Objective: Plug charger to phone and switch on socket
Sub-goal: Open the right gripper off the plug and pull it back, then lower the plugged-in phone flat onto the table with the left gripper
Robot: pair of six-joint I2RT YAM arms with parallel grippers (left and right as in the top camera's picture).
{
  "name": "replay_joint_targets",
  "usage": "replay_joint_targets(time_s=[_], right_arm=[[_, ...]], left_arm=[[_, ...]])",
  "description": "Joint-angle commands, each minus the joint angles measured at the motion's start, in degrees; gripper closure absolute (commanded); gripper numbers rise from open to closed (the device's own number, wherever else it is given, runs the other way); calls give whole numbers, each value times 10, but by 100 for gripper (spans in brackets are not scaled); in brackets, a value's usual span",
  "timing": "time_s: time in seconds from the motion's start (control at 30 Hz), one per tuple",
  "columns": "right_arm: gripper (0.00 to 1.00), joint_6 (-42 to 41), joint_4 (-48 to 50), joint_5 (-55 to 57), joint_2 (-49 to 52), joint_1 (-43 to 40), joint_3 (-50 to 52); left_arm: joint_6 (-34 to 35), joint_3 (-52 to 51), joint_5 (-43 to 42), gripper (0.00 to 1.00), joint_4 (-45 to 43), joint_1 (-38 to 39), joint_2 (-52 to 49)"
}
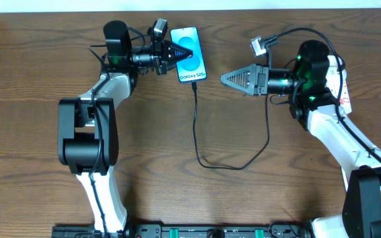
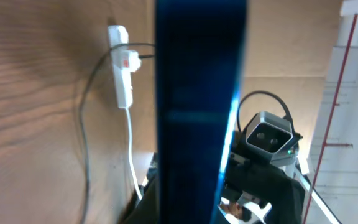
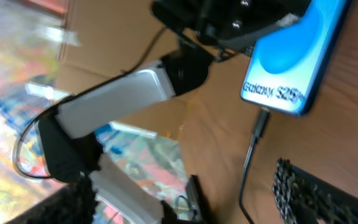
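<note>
The phone (image 1: 192, 53) is held in the air above the back middle of the table with its blue screen up. My left gripper (image 1: 176, 53) is shut on its left edge; in the left wrist view the phone (image 2: 197, 93) fills the middle, seen edge-on. The charger cable (image 1: 197, 125) runs from the phone's near end, loops over the table and rises towards my right arm. Its plug (image 3: 261, 121) sits in the phone (image 3: 291, 56). My right gripper (image 1: 225, 78) is open and empty, just right of the phone. The white socket (image 2: 123, 74) shows beyond; in the overhead view it (image 1: 342, 86) is mostly hidden under my right arm.
The socket's white lead (image 2: 131, 149) runs off towards my right arm's base. My right arm's wrist camera (image 2: 267, 134) faces the phone. The table's back edge (image 1: 243, 10) runs just behind the phone.
</note>
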State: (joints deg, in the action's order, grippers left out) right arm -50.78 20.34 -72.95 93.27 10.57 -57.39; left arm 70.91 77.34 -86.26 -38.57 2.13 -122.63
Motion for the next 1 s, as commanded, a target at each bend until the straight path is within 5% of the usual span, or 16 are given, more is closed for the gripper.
replay_joint_targets(time_s=[0.0, 0.13, 0.47, 0.67, 0.97], right_arm=[[9, 111, -64, 57, 4, -1, -3], [6, 155, -129, 103, 4, -1, -3], [3, 209, -213, 174, 4, -1, -3], [2, 237, -233, 189, 4, 1, -3], [1, 264, -275, 221, 4, 15, -3]], left_arm=[[-44, 4, 24, 93, -6, -1, -7], [-98, 2, 63, 93, 45, -1, -17], [-380, 2, 242, 93, 422, -1, -17], [-480, 2, 245, 93, 500, -1, -17], [-629, 2, 358, 93, 629, 8, -17]])
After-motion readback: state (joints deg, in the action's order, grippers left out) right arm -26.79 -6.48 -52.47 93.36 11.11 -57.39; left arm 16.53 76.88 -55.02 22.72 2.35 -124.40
